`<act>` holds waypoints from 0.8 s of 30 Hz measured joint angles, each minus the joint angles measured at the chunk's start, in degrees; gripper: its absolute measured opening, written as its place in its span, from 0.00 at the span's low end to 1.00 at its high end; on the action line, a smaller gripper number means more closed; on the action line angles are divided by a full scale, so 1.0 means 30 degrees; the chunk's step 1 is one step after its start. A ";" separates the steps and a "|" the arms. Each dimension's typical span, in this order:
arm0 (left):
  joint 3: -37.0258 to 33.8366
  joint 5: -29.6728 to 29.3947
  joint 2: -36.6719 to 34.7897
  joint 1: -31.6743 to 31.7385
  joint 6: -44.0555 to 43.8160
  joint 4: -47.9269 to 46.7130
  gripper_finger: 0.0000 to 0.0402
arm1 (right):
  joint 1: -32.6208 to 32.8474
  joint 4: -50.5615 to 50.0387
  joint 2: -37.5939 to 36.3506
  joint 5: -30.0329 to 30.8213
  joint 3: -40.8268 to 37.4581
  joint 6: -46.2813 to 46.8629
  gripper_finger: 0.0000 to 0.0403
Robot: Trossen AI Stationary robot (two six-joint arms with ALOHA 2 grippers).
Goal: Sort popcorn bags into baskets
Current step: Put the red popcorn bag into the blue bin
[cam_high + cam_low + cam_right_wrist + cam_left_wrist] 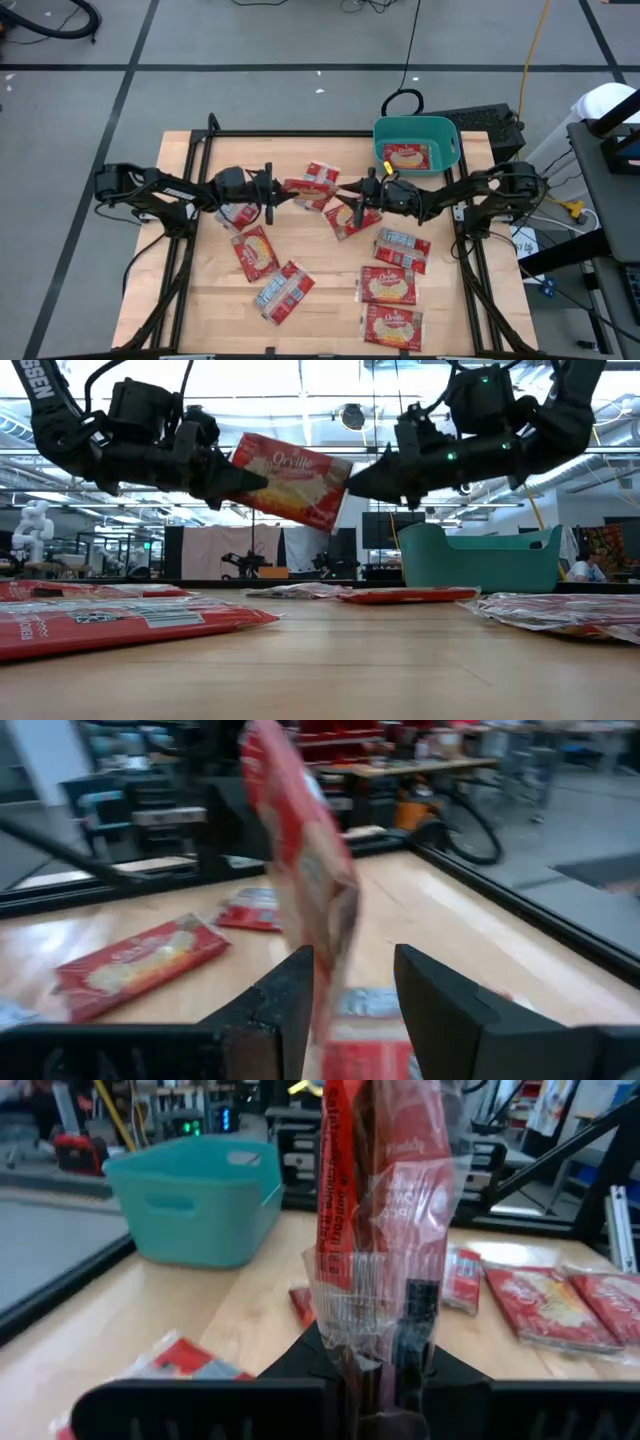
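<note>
- Two dark arms meet over the middle of the pale wooden worktop [200, 300], and between them hangs one flat red plastic popcorn packet [291, 479], lifted clear of the wood.
- Your left gripper [232, 477] has its fingers clamped on the packet's 9 o'clock edge; the left wrist view shows the film pinched tight between them.
- Your right gripper [350, 990] reaches in from 3 o'clock with its fingers apart, the packet's free edge hanging in the gap, not yet gripped.
- One packet already lies inside the teal rounded plastic tub [447, 132] at 1 o'clock on the worktop; about eight more lie scattered flat, mostly from 4 to 8 o'clock.
- Watch the handover: if you release the left before the right has closed, the packet will probably drop among the loose ones.
- The film looks slippery and floppy, so a shallow bite at the corner may slide off on the way to the tub.
- Closing both while pulling apart could tear the wrapper.
</note>
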 joint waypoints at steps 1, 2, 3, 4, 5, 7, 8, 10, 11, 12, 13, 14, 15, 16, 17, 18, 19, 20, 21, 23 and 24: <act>0.0000 -0.0019 0.0006 0.0011 0.0018 -0.0030 0.05 | -0.0061 -0.0082 -0.0004 -0.0514 0.0222 -0.0186 0.34; -0.0007 -0.0032 0.0026 0.0014 -0.0014 -0.0039 0.04 | -0.0129 -0.0228 -0.0004 -0.0855 0.0460 -0.0383 0.34; -0.0007 -0.0024 0.0029 0.0017 -0.0056 0.0029 0.04 | -0.0177 -0.0305 -0.0004 -0.1035 0.0602 -0.0561 0.34; -0.0007 -0.0028 0.0029 0.0014 -0.0063 0.0251 0.04 | -0.0243 -0.0319 -0.0004 -0.1060 0.0731 -0.0694 0.34; -0.0007 -0.0035 0.0029 0.0014 -0.0098 0.0452 0.04 | -0.0299 -0.0314 -0.0004 -0.1064 0.0881 -0.0875 0.34; -0.0007 -0.0028 0.0079 0.0014 -0.0144 0.0611 0.05 | -0.0369 -0.0261 -0.0012 -0.1058 0.1077 -0.1358 0.34; -0.0007 -0.0028 0.0239 0.0014 -0.0163 0.0843 0.06 | -0.0389 -0.0276 -0.0012 -0.1079 0.1097 -0.1548 0.33; -0.0007 -0.0055 0.0421 -0.0054 -0.0195 0.1349 0.06 | -0.0400 -0.0319 -0.0004 -0.1093 0.1105 -0.1664 0.33; 0.0094 -0.0058 0.0641 -0.0126 -0.0186 0.1765 0.06 | -0.0397 -0.0324 -0.0004 -0.1122 0.1105 -0.1672 0.31; 0.0311 -0.0052 0.0913 -0.0217 -0.0157 0.2039 0.07 | -0.0397 -0.0318 -0.0004 -0.1133 0.1108 -0.1675 0.30; 0.0418 -0.0050 0.1112 -0.0293 -0.0127 0.2192 0.07 | -0.0397 -0.0314 -0.0004 -0.1135 0.1105 -0.1675 0.28; 0.0457 -0.0042 0.1265 -0.0341 -0.0086 0.2172 0.07 | -0.0400 -0.0331 -0.0004 -0.1142 0.1105 -0.1676 0.25; 0.0663 -0.0052 0.1455 -0.0374 0.0018 0.2128 0.07 | -0.0402 -0.0366 -0.0004 -0.1145 0.1105 -0.1686 0.22; 0.0910 -0.0063 0.1704 -0.0414 0.0107 0.2172 0.07 | -0.0397 -0.0371 -0.0004 -0.1154 0.1105 -0.1771 0.18; 0.1019 -0.0071 0.1884 -0.0416 0.0186 0.2206 0.07 | -0.0397 -0.0358 -0.0011 -0.1287 0.1105 -0.1977 0.14; 0.1113 -0.0067 0.1966 -0.0416 0.0247 0.2182 0.07 | -0.0404 -0.0364 -0.0012 -0.1619 0.1105 -0.2153 0.09; 0.1230 -0.0079 0.2049 -0.0423 0.0265 0.2135 0.07 | -0.0410 -0.0383 -0.0012 -0.1727 0.1093 -0.2269 0.05; 0.1351 -0.0089 0.2173 -0.0413 0.0279 0.2135 0.07 | -0.0441 -0.0392 -0.0034 -0.1829 0.1070 -0.2459 0.03; 0.1463 -0.0137 0.2259 -0.0399 0.0259 0.2120 0.07 | -0.0468 -0.0439 -0.0045 -0.1880 0.1068 -0.2558 0.03; 0.1559 -0.0476 0.2389 -0.0416 -0.0060 0.2106 0.07 | -0.0603 -0.0776 -0.0190 -0.1937 0.1068 -0.2552 0.04; 0.1605 -0.0596 0.2457 -0.0427 -0.0232 0.2019 0.08 | -0.0677 -0.1351 -0.0415 -0.2020 0.1072 -0.2538 0.05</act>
